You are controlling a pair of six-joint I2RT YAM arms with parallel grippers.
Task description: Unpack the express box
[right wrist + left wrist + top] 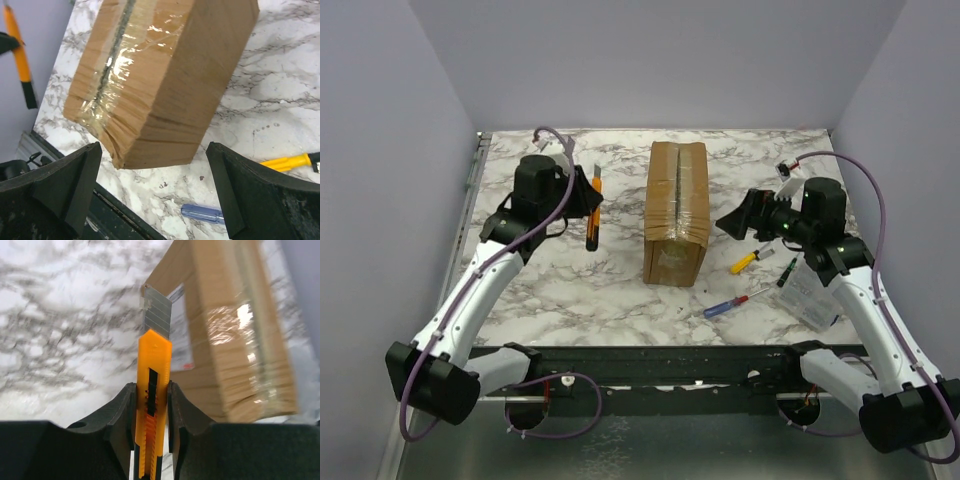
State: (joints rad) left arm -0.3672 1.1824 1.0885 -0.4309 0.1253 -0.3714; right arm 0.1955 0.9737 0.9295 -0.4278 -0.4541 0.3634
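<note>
My left gripper [152, 405] is clamped on the orange utility knife [154, 360], blade out, left of centre in the top view. The express box [676, 210] lies at centre frame, right of the knife and apart from it. My right gripper [738, 222] gapes wide, empty, just right of the box.

The brown box [676, 212] wears glossy clear tape [150, 35]; the table [580, 295] is white marble veined grey. The knife [155, 370] is orange and black; the far screwdriver [746, 263] is yellow, the near screwdriver [723, 307] blue.
</note>
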